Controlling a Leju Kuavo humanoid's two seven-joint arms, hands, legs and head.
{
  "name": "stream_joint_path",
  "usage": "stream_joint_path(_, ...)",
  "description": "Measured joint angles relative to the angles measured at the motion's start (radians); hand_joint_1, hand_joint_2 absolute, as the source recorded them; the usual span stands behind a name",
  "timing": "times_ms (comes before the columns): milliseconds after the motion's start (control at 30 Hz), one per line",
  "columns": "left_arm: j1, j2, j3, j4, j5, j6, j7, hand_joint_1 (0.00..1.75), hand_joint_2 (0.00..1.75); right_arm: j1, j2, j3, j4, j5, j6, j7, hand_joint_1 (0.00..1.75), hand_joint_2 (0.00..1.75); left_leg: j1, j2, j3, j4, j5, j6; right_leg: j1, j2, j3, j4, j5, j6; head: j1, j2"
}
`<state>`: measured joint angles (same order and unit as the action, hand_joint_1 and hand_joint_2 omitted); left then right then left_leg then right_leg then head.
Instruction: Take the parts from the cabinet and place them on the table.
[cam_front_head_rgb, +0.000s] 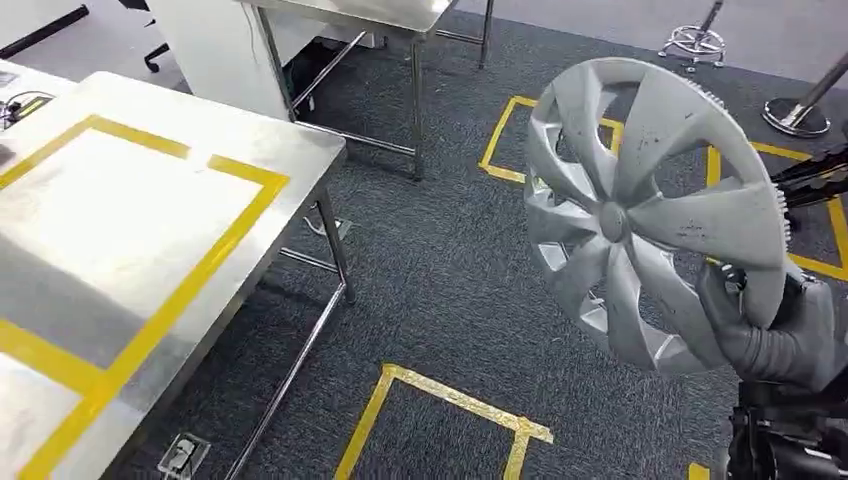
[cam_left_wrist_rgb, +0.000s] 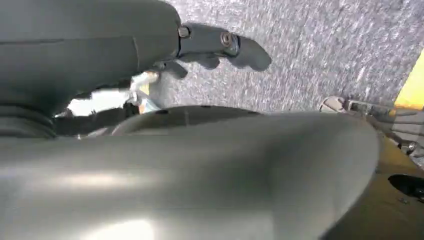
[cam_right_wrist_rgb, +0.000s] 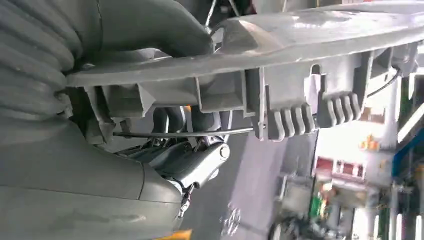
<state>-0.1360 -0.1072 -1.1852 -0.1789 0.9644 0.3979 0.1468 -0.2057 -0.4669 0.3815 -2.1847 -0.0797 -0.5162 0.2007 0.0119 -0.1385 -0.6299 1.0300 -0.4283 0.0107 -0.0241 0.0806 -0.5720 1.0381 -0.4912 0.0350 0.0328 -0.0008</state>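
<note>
The silver hubcap (cam_front_head_rgb: 650, 215) was in the air above the dark carpet (cam_front_head_rgb: 440, 250), on the right side of the head view, standing almost upright with its spoked face toward the camera. It was well apart from the steel table (cam_front_head_rgb: 150, 230), which stood on the left with yellow tape lines on its top. The right hand (cam_front_head_rgb: 770, 330) gripped the hubcap at the lower right part of its rim. In the right wrist view, the thumb lay on the outer face and the darker fingers (cam_right_wrist_rgb: 200, 162) were curled behind the rim, near its plastic clips. The left hand (cam_left_wrist_rgb: 220, 47) held a large, smooth silver-grey part; its fingers were loosely bent above the carpet, but how far they were closed could not be told. Yellow tape squares (cam_front_head_rgb: 450, 410) marked the carpet, and a second steel table (cam_front_head_rgb: 390, 15) stood farther behind.
</note>
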Motion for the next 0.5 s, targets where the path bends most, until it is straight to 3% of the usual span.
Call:
stream_joint_path(33, 0.002, -0.001, 0.0, 0.0, 0.002, 0.0, 0.0, 0.0, 0.0, -0.009, 0.002, 0.004, 0.007, -0.002, 0.002, -0.002, 1.75, 1.75, 0.005, -0.014, -0.002, -0.007, 0.008, -0.012, 0.004, -0.013, 0.001, -0.001, 0.003, -0.008, 0.001, 0.0)
stream_joint_path(67, 0.004, -0.001, 0.0, 0.0, 0.005, -0.003, -0.001, 0.0, 0.0, -0.016, 0.005, 0.008, 0.014, -0.003, 0.003, -0.004, 1.75, 1.75, 0.002, -0.028, -0.007, -0.009, 0.012, -0.018, -0.003, -0.03, 0.005, -0.016, 0.011, -0.018, 0.0, 0.0)
stream_joint_path(100, 0.005, -0.001, 0.0, -0.001, 0.009, -0.007, -0.003, 0.0, 0.0, -0.024, 0.008, 0.011, 0.018, -0.004, 0.004, -0.007, 1.75, 1.75, -0.001, 0.013, -0.019, 0.001, 0.002, -0.018, -0.004, -0.049, 0.01, -0.024, 0.017, -0.023, -0.001, 0.0)
stream_joint_path(133, 0.004, 0.0, 0.0, -0.001, 0.013, -0.007, -0.009, 0.0, 0.0, -0.026, 0.012, 0.015, 0.023, -0.005, 0.004, -0.013, 1.75, 1.75, -0.006, 0.078, -0.04, 0.045, -0.031, -0.022, -0.002, -0.061, 0.011, -0.027, 0.02, -0.028, -0.016, 0.0)
stream_joint_path(167, 0.002, 0.001, 0.001, -0.001, 0.019, -0.004, -0.019, 0.0, 0.0, -0.026, 0.013, 0.016, 0.026, -0.005, 0.004, -0.018, 1.75, 1.75, -0.004, 0.109, -0.072, 0.113, -0.068, -0.024, 0.001, -0.077, 0.008, -0.027, 0.019, -0.031, -0.026, 0.0)
stream_joint_path(233, 0.002, 0.001, 0.003, -0.001, 0.035, 0.008, -0.047, 0.0, 0.0, -0.026, 0.016, 0.02, 0.034, -0.002, -0.002, -0.024, 1.75, 1.75, -0.001, 0.131, -0.137, 0.257, -0.124, -0.028, 0.006, -0.11, 0.006, -0.026, 0.018, -0.033, -0.029, 0.0)
stream_joint_path(267, 0.003, 0.001, 0.006, -0.001, 0.044, 0.014, -0.063, 0.0, 0.0, -0.023, 0.018, 0.024, 0.039, 0.005, -0.009, -0.027, 1.75, 1.75, -0.001, 0.134, -0.147, 0.281, -0.123, -0.028, 0.007, -0.124, 0.006, -0.026, 0.018, -0.033, -0.032, 0.0)
stream_joint_path(300, 0.005, 0.002, 0.008, -0.001, 0.047, 0.018, -0.079, 0.0, 0.0, -0.018, 0.021, 0.028, 0.045, 0.011, -0.015, -0.032, 1.75, 1.75, -0.001, 0.135, -0.13, 0.257, -0.102, -0.028, 0.008, -0.139, 0.006, -0.026, 0.017, -0.033, -0.034, 0.0)
stream_joint_path(333, 0.006, 0.002, 0.009, -0.001, 0.05, 0.02, -0.088, 0.0, 0.0, -0.016, 0.022, 0.032, 0.048, 0.016, -0.019, -0.035, 1.75, 1.75, -0.001, 0.139, -0.093, 0.194, -0.069, -0.027, 0.009, -0.152, 0.007, -0.026, 0.016, -0.032, -0.037, 0.0)
stream_joint_path(367, 0.006, 0.004, 0.01, -0.001, 0.051, 0.022, -0.093, 0.0, 0.0, -0.015, 0.023, 0.036, 0.051, 0.02, -0.021, -0.035, 1.75, 1.75, -0.003, 0.153, -0.038, 0.101, -0.03, -0.023, 0.01, -0.163, 0.009, -0.025, 0.015, -0.03, -0.04, 0.0)
stream_joint_path(400, 0.005, 0.006, 0.011, 0.0, 0.052, 0.023, -0.095, 0.0, 0.0, -0.014, 0.024, 0.04, 0.053, 0.022, -0.023, -0.036, 1.75, 1.75, -0.006, 0.182, 0.014, 0.013, -0.009, -0.018, 0.011, -0.173, 0.012, -0.025, 0.013, -0.027, -0.045, 0.0)
stream_joint_path(433, 0.002, 0.006, 0.011, -0.001, 0.053, 0.023, -0.096, 0.0, 0.0, -0.014, 0.025, 0.042, 0.054, 0.023, -0.025, -0.037, 1.75, 1.75, -0.019, 0.217, 0.024, -0.011, -0.032, -0.007, 0.017, -0.182, 0.011, -0.024, 0.012, -0.022, -0.048, 0.0)
stream_joint_path(500, 0.002, 0.006, 0.013, -0.001, 0.053, 0.024, -0.098, 0.0, 0.0, -0.015, 0.027, 0.048, 0.057, 0.024, -0.027, -0.04, 1.75, 1.75, -0.019, 0.189, 0.028, -0.014, -0.021, 0.004, 0.018, -0.197, 0.011, -0.022, 0.013, -0.011, -0.044, 0.0)
